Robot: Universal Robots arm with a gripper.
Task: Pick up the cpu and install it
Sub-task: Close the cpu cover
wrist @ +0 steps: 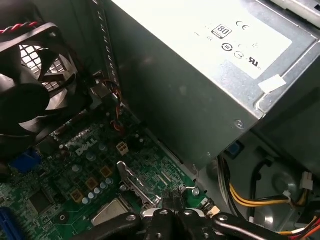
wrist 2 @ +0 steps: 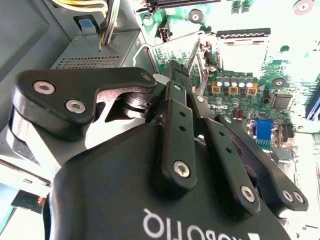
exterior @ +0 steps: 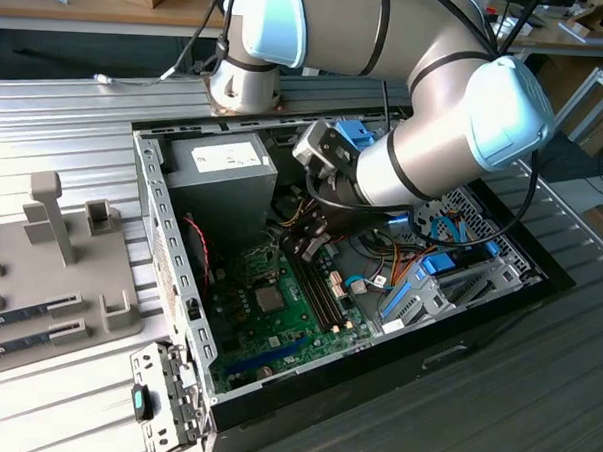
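My gripper (exterior: pixel 307 248) reaches down into the open computer case (exterior: pixel 169 280), low over the green motherboard (exterior: pixel 277 325) beside the power supply. Its black fingers stand together in both wrist views, gripper (wrist 2: pixel 175 70) and gripper (wrist: pixel 171 199), and nothing shows between them. Just beyond the tips lies the cpu socket (wrist 2: pixel 243 50), with its metal frame (wrist: pixel 131 182) tilted up. A flat silvery-grey square, apparently the cpu (wrist: pixel 111 212), rests in the socket, partly hidden by the gripper's links. A thin wire lever (wrist: pixel 196 189) stands close beside the fingertips.
The grey power supply box (exterior: pixel 219 172) rises right beside the gripper, with yellow cables (wrist: pixel 260 197) at its foot. A black fan (wrist: pixel 30 80) sits on the case wall. A smaller dark square chip (exterior: pixel 269 300), memory slots (exterior: pixel 319 292) and blue drive clips (exterior: pixel 419 281) lie nearby. A grey fixture tray (exterior: pixel 60 266) stands outside the case.
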